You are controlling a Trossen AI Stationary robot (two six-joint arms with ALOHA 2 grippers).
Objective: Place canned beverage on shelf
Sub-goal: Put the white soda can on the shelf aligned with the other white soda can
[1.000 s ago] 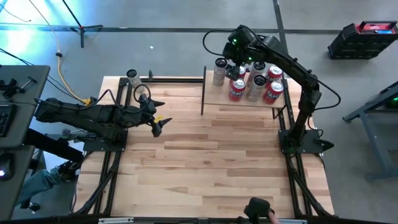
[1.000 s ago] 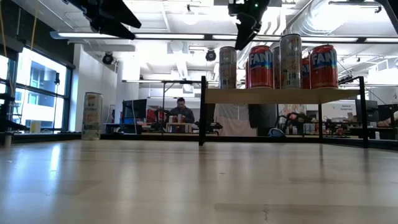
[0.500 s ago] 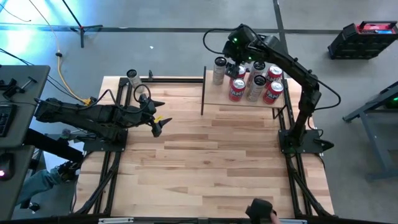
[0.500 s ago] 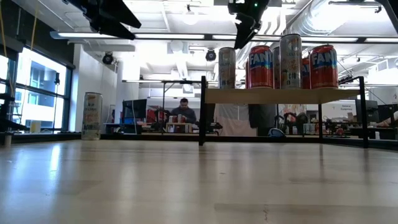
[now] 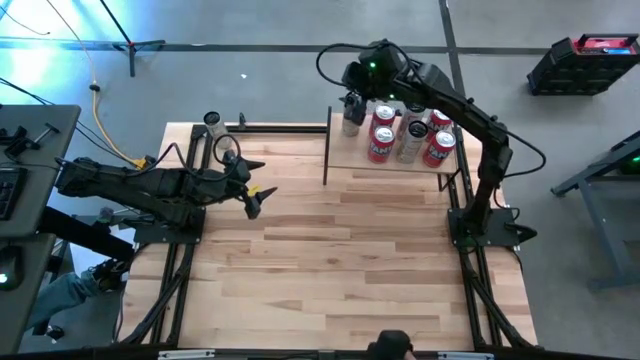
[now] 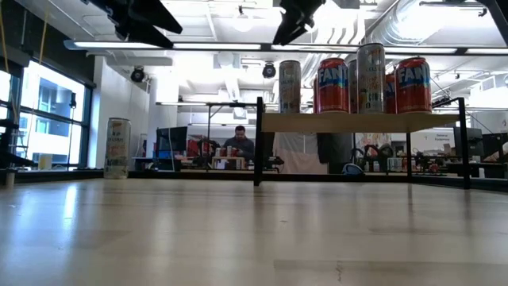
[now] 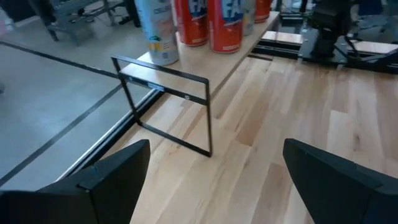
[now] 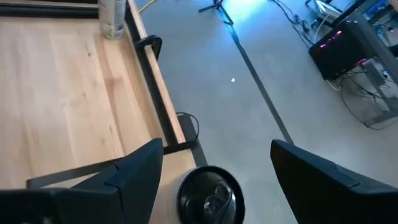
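One change stood out against the frames a second back: the right claw (image 5: 352, 98) had shifted from above the middle cans toward the black-topped pale can (image 5: 352, 118) at the shelf's left end, and in the low view it had moved leftward along the top edge. The cans themselves had not moved.

Right claw: fingers spread, gripping nothing; its wrist view looked down at a slant between them onto that can's dark-looking top (image 8: 210, 194), no contact visible. Left claw (image 5: 248, 188): spread wide, empty, hovering over the planked wooden counter (image 5: 330, 250) near its left side, same pose as earlier.

The pale wood board shelf with thin black uprights (image 5: 338, 162) stood at the counter's far right. On it: the pale can at the left end, red cans (image 6: 332, 84) and a silvery can (image 6: 370, 78) grouped beside it. A separate tall pale can (image 5: 212, 122) stood on the counter at the far left corner.

Hidden: the right arm covered part of the can group from above, so the exact count was unclear. Low view cut both claws off at the top.
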